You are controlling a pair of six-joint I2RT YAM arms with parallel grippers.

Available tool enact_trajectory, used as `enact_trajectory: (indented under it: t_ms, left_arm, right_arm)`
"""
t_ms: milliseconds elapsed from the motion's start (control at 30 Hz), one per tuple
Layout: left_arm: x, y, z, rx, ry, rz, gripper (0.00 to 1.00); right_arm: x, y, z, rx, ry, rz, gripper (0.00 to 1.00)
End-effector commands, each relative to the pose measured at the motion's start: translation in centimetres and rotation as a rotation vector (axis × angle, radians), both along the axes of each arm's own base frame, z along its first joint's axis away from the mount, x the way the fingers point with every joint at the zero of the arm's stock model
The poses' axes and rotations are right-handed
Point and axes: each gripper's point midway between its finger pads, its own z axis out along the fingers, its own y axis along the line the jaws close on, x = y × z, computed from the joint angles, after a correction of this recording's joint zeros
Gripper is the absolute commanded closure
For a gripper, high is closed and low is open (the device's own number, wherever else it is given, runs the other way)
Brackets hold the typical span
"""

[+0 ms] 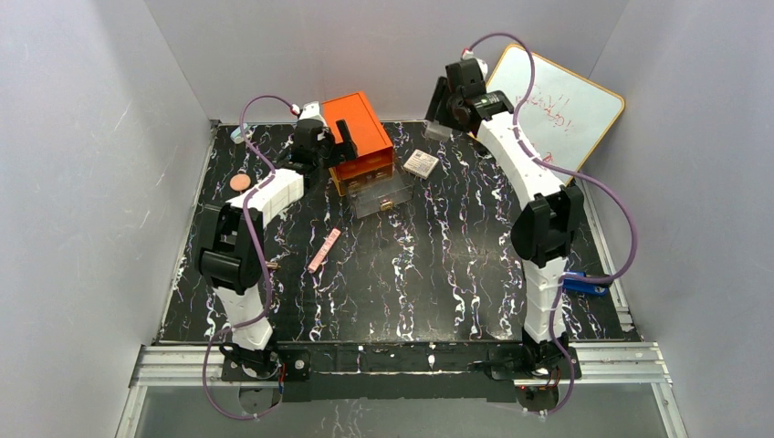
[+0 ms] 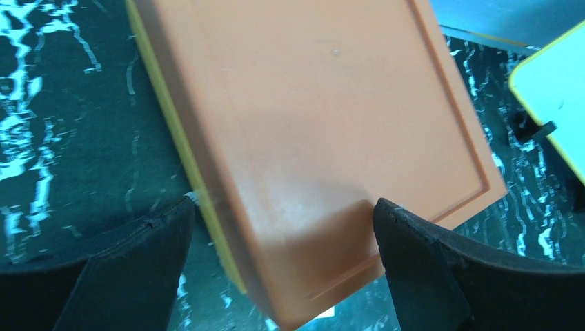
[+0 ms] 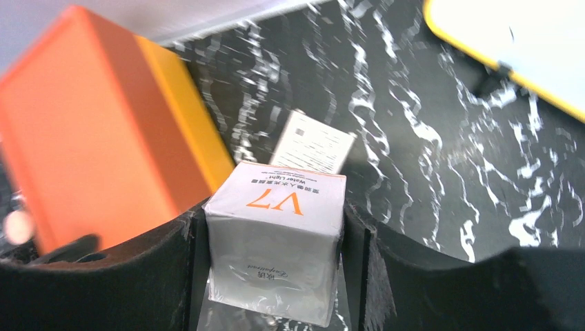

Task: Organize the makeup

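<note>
A slim pale-pink stick [image 1: 324, 249] lies on the black marbled table left of centre. A peach-pink disc [image 1: 240, 182] lies at the left edge. The tip of a gold-brown tube is in view beside my left arm. My right gripper [image 1: 441, 117] is raised high at the back, shut on a grey-white "V7" carton [image 3: 276, 234] squeezed between both fingers [image 3: 172, 276]. My left gripper [image 1: 333, 146] is open, its jaws spread over the corner of the orange drawer box [image 2: 310, 117], which also shows in the top view [image 1: 363, 128].
A clear drawer [image 1: 383, 196] stands pulled out in front of the orange box. A small white flat box [image 1: 421, 163] lies right of it. A whiteboard [image 1: 557, 100] leans at the back right. A blue stapler-like object [image 1: 584, 283] sits at the right edge.
</note>
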Motion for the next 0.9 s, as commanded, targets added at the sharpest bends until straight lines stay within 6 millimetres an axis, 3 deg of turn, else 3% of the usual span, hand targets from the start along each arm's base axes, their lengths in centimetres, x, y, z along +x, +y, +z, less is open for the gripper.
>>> enact_trajectory:
  t_ms: [0, 167, 333, 533, 867]
  left_arm:
    - [-2.7, 5.2, 0.5, 0.113, 0.073, 0.038, 0.02]
    - [-3.5, 8.9, 4.6, 0.137, -0.012, 0.121, 0.02]
    - [-4.7, 10.5, 7.2, 0.165, -0.066, 0.172, 0.02]
    - [-5.2, 10.7, 7.7, 0.155, -0.076, 0.183, 0.02]
    - [-5.4, 10.8, 6.7, 0.156, -0.057, 0.183, 0.02]
  right_arm:
    - [-1.5, 1.3, 6.7, 0.023, -0.144, 0.127, 0.99]
    - [-3.1, 5.9, 8.8, 0.034, -0.287, 0.329, 0.99]
    - [-4.8, 10.6, 9.3, 0.054, -0.347, 0.499, 0.99]
    - [-6.0, 13.8, 8.8, 0.059, -0.367, 0.617, 0.99]
    - [-8.6, 16.1, 7.1, 0.037, -0.314, 0.789, 0.99]
